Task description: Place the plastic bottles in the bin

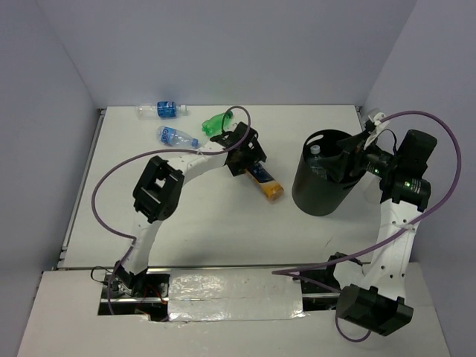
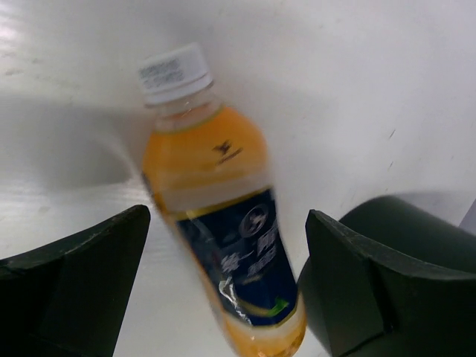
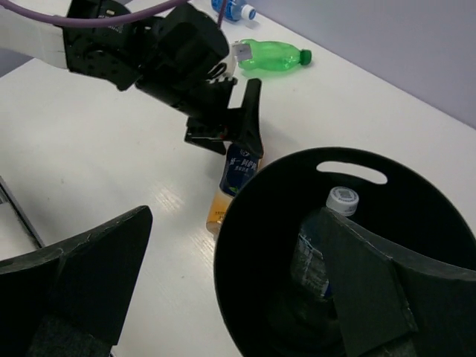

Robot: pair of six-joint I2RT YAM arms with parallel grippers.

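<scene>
Left pincer (image 2: 227, 214), jaws spread and empty, straddles the orange bottle (image 2: 208, 163), which lies on its side on the desk (image 2: 372, 74), slanted between the fingers. Right pincer (image 3: 234, 216), likewise released, hangs over the rim of the bin (image 3: 297, 160); one clear bottle (image 3: 327, 245) rests inside, cap up. Green bottle (image 1: 218, 123) and two more clear bottles (image 1: 165, 110) (image 1: 176, 137) lie far left. Risk: closing on the slanted round body may roll or squirt it free.
</scene>
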